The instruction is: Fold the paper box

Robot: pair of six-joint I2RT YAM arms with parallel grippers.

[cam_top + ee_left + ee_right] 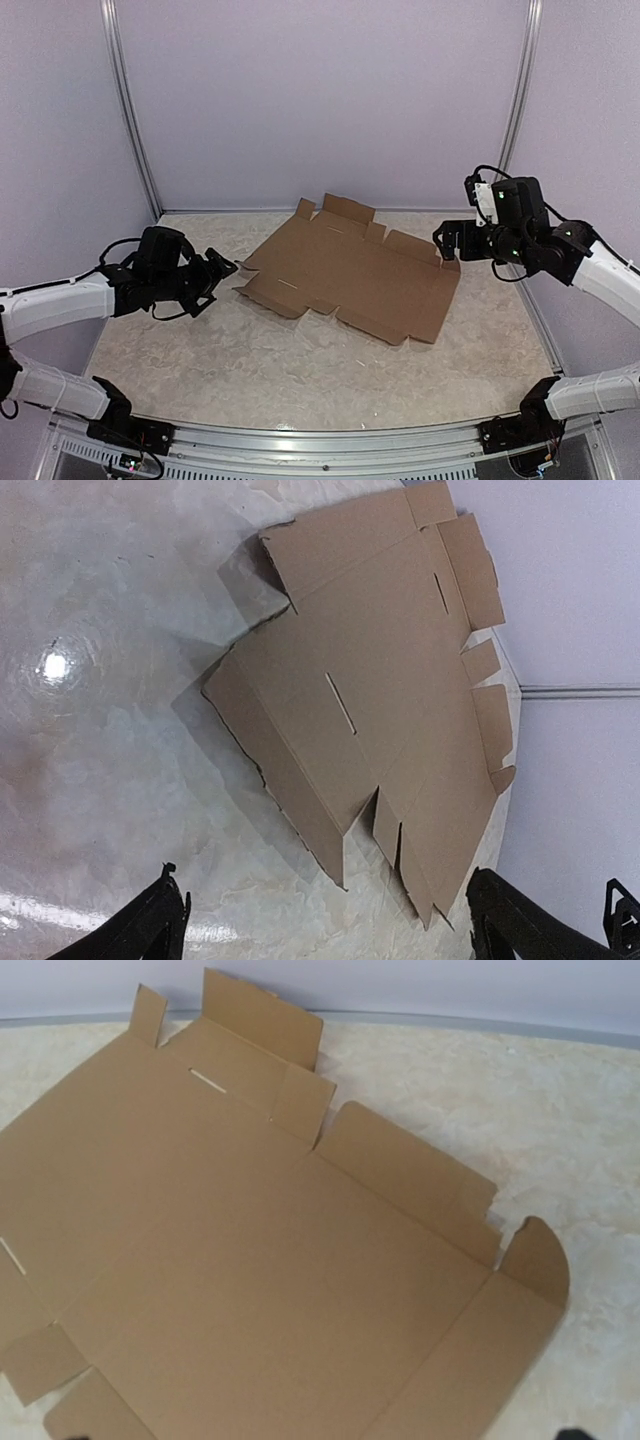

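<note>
The paper box (350, 268) is a flat brown die-cut sheet lying unfolded in the middle of the table, its far flaps (347, 209) tilted up a little. It takes up about a third of the left wrist view (380, 690) and fills the right wrist view (250, 1260). My left gripper (222, 268) hovers open just off the sheet's left corner, holding nothing; its fingertips (165, 910) stand wide apart. My right gripper (447, 246) hangs above the sheet's right edge, open and empty. Only a dark fingertip sliver (575, 1433) shows in its own view.
The marbled tabletop (250, 360) is walled by pale purple panels at the back and sides, with metal posts (130, 110) in the far corners. A metal rail (330, 435) runs along the near edge between the arm bases.
</note>
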